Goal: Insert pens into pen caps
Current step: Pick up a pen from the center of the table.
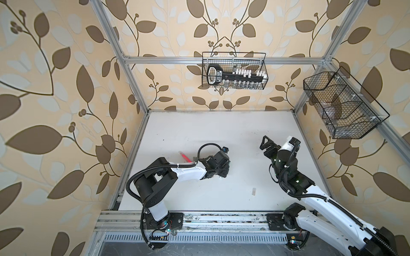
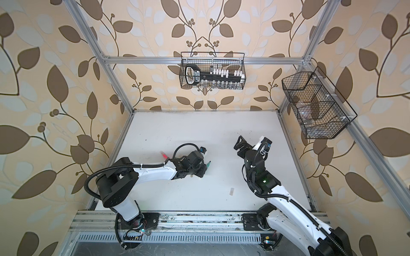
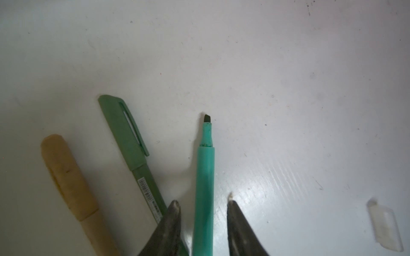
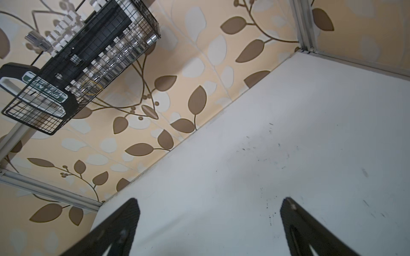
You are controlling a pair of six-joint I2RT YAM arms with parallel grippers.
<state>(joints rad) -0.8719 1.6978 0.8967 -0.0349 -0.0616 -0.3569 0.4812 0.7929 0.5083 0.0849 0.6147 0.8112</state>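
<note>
- Straddling uncapped green marker [image 3: 204, 177] with left end effector [image 3: 203, 204] part open, a gap showing at each side.
- Hovering over right tabletop [image 4: 310, 133] with right end effector [image 4: 209, 201] spread wide, empty.
- Found left of centre beside capped dark green pen [image 3: 133, 144] and tan pen [image 3: 68, 177], with clear cap [image 1: 253, 191] nearer, rightward.

Soft, even light from overhead fills both top views: the white table [image 1: 199, 133] is bright and carries only faint shadows, and the frame rails [image 1: 221, 60] bow toward the picture edges from wide-angle distortion. The left wrist view is dimmer and softer. There the green marker [image 3: 204, 177] casts a narrow shadow along one side, streaky glare shines on the table beside it, and the clear cap [image 3: 385, 226] is blurred. The right wrist view shows the wire basket [image 4: 84, 66] fairly crisply, while its nearest foreground is dark and out of focus.
</note>
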